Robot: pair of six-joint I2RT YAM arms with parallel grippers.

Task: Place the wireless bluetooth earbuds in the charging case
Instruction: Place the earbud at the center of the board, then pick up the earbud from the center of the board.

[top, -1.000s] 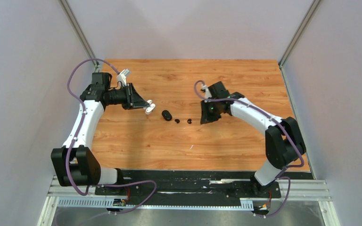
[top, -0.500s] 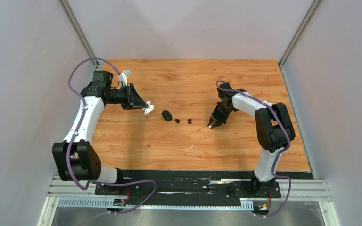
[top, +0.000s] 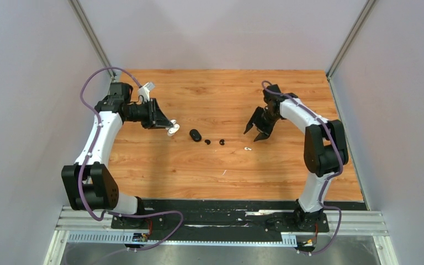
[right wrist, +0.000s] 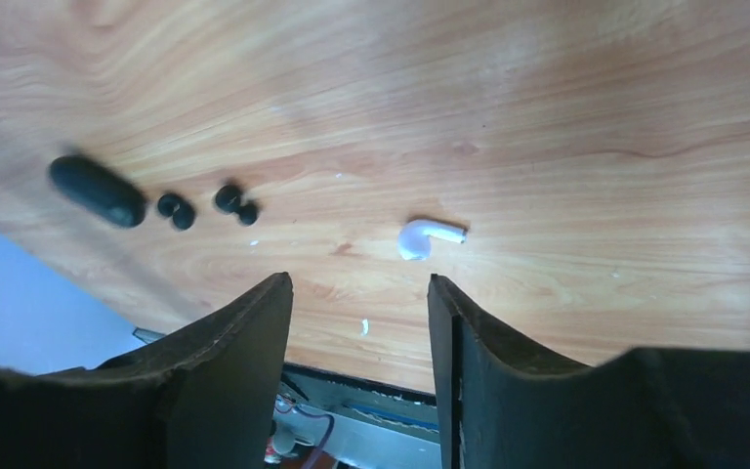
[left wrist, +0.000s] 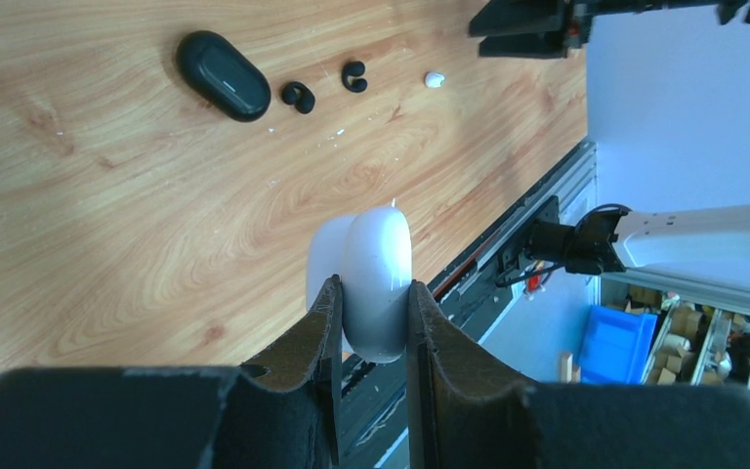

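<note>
My left gripper (top: 169, 125) is shut on a white charging case (left wrist: 378, 283), held well above the wood at the left; the case shows as two rounded white halves (top: 173, 131). A black oval case (top: 195, 135) lies on the table, with two black earbuds (top: 208, 142) (top: 222, 142) to its right. A white earbud with a short stem (top: 248, 148) lies further right. My right gripper (top: 255, 134) hangs open just above and beyond that earbud, with nothing between its fingers. In the right wrist view the white earbud (right wrist: 425, 236) lies ahead of the open fingertips (right wrist: 278, 285).
Grey walls with metal posts (top: 91, 38) close off the left, right and back of the wooden table (top: 215, 88). A black rail (top: 221, 212) runs along the near edge by the arm bases. Small white specks (right wrist: 362, 326) lie on the wood.
My right gripper dipped to the table, then lifted back and opened; the white earbud now lies on the wood below it. My left gripper kept hold of the white case and barely shifted.
</note>
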